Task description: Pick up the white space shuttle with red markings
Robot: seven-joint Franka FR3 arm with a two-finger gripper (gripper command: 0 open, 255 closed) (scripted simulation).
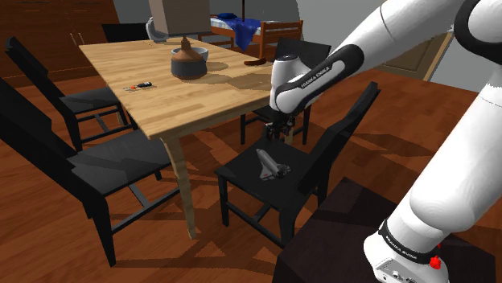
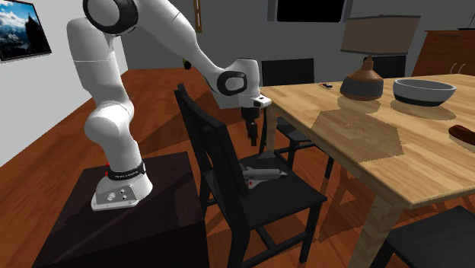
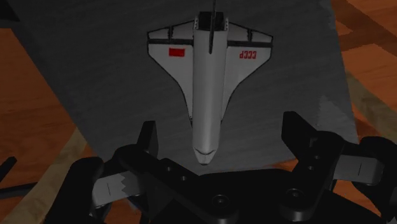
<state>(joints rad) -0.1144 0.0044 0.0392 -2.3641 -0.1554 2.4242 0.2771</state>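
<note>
White shuttle [image 3: 207, 95] with red markings, flat on black chair seat [image 1: 241, 178], tool [image 1: 278, 133] just above, released, touching nothing

The white shuttle [image 3: 207, 95] carried the red letters "CCCP" on one wing [image 3: 249, 56]. The other wing [image 3: 173, 52] bore a plain red rectangle with no writing. In the shoulder view, the arm [image 1: 450, 161] showed white lettering, "FRANKA EMIKA", on the dark band [image 1: 318, 76] near its wrist. A lower band [image 1: 406, 241] near the arm's foot carried white lettering too small to read.
</note>
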